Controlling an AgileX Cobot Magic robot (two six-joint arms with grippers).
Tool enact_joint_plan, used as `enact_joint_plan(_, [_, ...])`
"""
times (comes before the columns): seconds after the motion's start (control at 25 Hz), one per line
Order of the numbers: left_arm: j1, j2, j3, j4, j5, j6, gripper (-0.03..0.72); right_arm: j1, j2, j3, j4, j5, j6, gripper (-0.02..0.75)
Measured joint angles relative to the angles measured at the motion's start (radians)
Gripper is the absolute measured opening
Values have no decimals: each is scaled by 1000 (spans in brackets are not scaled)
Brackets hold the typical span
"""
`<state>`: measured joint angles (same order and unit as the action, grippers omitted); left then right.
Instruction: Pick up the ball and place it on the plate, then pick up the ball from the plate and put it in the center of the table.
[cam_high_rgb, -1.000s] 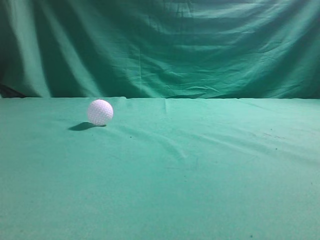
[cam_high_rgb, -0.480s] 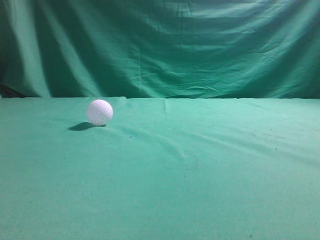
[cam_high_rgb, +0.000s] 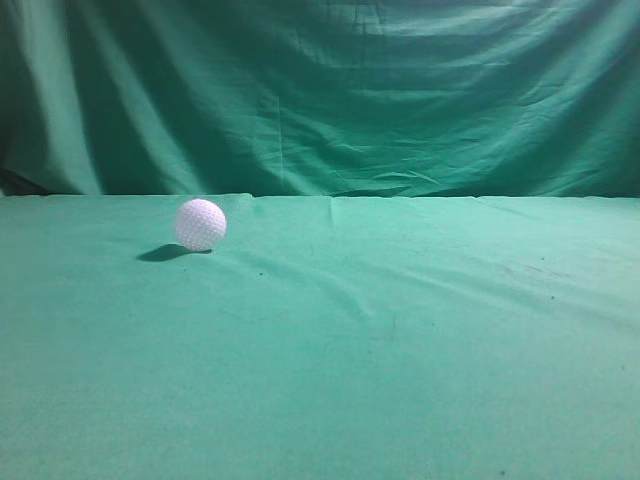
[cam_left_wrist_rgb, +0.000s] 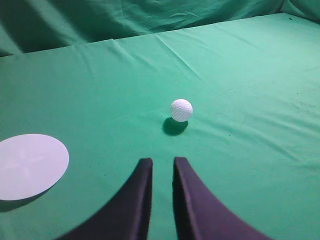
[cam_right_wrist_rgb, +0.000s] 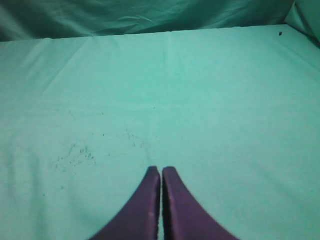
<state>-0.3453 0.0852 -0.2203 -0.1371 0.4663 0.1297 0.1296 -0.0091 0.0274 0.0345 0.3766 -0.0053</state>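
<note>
The white dimpled ball (cam_high_rgb: 200, 224) rests on the teal-green table (cam_high_rgb: 420, 360), left of the middle, in the exterior view. In the left wrist view the ball (cam_left_wrist_rgb: 181, 110) lies ahead of my left gripper (cam_left_wrist_rgb: 163, 161), slightly to its right and well apart from it. The left gripper's dark fingers stand a narrow gap apart and hold nothing. A flat white round plate (cam_left_wrist_rgb: 30, 165) lies on the cloth to the left of that gripper. My right gripper (cam_right_wrist_rgb: 161, 169) is shut and empty over bare cloth. Neither gripper shows in the exterior view.
A draped green cloth backdrop (cam_high_rgb: 320, 90) hangs behind the table's far edge. The table cloth has low wrinkles near the middle (cam_high_rgb: 350, 290) and some dark specks (cam_right_wrist_rgb: 75, 155) ahead of the right gripper.
</note>
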Motion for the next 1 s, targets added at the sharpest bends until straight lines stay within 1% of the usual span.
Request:
enact_joint_plan(0.48, [0,0,0,0,0,0,69,0,0,0,0,0,0,0])
enact_joint_plan(0.56, [12,-3,0,0,0,0,69,0,0,0,0,1,0,0])
enact_joint_plan(0.64, [44,-17,0,23,0,7,69,0,0,0,0,1,0,0])
enact_joint_plan(0.76, [131,-62,8,46,0,12,69,0,0,0,0,2,0,0])
enact_joint_plan(0.88, [221,-95,64,44,-12,12,69,0,0,0,0,2,0,0])
enact_joint_plan(1.0, [286,-97,142,42,-62,12,69,0,0,0,0,2,0,0])
